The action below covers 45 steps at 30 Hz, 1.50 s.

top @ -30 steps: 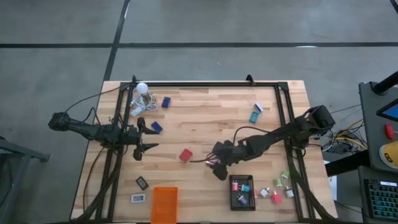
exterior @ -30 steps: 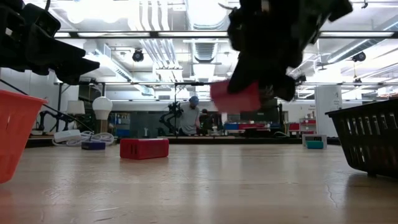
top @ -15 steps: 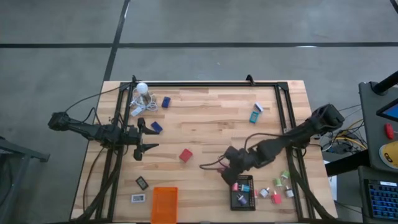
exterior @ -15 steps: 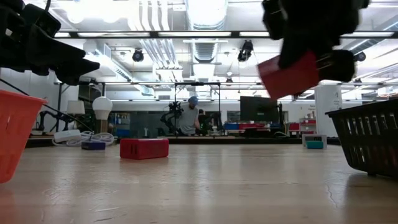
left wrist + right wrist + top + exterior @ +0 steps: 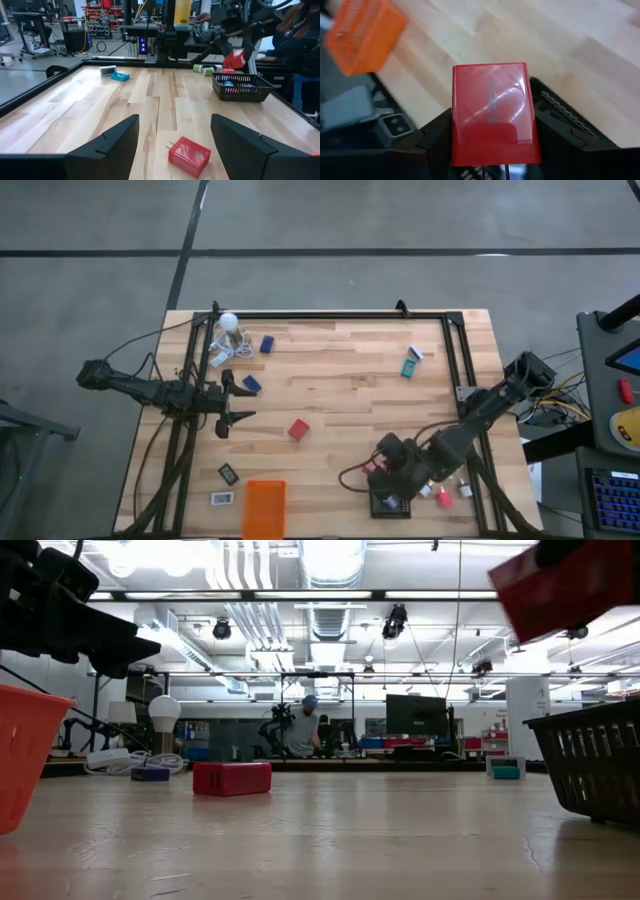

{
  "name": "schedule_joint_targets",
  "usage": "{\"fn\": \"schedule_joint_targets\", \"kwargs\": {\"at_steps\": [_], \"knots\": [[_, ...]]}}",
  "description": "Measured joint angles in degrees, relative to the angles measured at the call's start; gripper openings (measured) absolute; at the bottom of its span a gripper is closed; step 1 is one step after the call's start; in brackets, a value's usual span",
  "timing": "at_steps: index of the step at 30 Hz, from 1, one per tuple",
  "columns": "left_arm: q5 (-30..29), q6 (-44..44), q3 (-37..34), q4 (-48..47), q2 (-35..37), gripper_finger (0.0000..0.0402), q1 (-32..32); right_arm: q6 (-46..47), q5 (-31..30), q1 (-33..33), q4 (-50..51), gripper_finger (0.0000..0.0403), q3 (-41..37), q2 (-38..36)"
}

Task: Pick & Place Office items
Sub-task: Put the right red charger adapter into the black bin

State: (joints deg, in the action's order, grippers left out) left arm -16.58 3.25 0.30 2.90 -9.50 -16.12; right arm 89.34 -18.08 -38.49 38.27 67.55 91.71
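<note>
Above the black basket (image 5: 388,502), right gripper (image 5: 492,150) pinches rigid, glossy red block (image 5: 492,112) by flat sides—light, slip-prone; left gripper (image 5: 172,137) idles wide.

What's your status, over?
Right gripper shut on red cube, above black tray. Left gripper open, idle at left edge. Nothing blocking.

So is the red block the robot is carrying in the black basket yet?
Not yet. The red block is pinched between the right gripper's fingers, held up in the air near the black basket, which sits on the table.
</note>
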Motion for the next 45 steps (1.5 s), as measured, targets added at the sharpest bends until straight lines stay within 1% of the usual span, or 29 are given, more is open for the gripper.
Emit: {"fn": "schedule_joint_targets", "kwargs": {"at_steps": [3, 5, 9, 13, 16, 20, 23, 30, 38, 45], "knots": [[0.0, 0.0, 0.0, 0.0, 0.0, 0.0252, 0.0, 4.6, 0.4, -1.1, 7.1, 0.0217, 4.4, 2.2], [0.0, 0.0, 0.0, 0.0, -0.2, 0.0252, 0.0, 7.3, 1.7, -1.6, 12.0, 0.0217, 6.9, 4.1], [0.0, 0.0, 0.0, 0.0, -0.1, 0.0252, 0.0, 11.5, 5.1, -2.2, 18.3, 0.0217, 10.9, 8.6], [0.0, 0.0, 0.0, 0.0, -0.2, 0.0252, 0.0, 14.8, 9.0, -2.3, 18.7, 0.0217, 12.6, 12.6], [0.0, 0.0, 0.0, 0.0, -0.2, 0.0252, 0.0, 16.6, 10.6, -2.4, 18.8, 0.0217, 14.0, 15.0], [0.0, 0.0, 0.0, 0.0, -0.2, 0.0252, 0.0, 21.2, 10.3, -3.2, 22.3, 0.0217, 15.8, 17.0], [0.0, 0.0, 0.0, 0.0, -0.2, 0.0252, 0.0, 25.1, 8.1, -3.6, 24.8, 0.0223, 16.5, 18.9], [0.0, 0.0, 0.0, 0.0, -0.3, 0.0252, 0.0, 30.4, 7.4, -3.9, 24.5, 0.0227, 16.6, 22.7], [0.0, 0.0, 0.0, 0.0, -0.3, 0.0252, 0.0, 32.2, 7.4, -3.9, 24.4, 0.0234, 16.6, 23.5], [0.0, 0.0, 0.0, 0.0, -0.3, 0.0252, 0.0, 33.0, 7.5, -3.9, 24.5, 0.0254, 16.6, 23.5]]}}
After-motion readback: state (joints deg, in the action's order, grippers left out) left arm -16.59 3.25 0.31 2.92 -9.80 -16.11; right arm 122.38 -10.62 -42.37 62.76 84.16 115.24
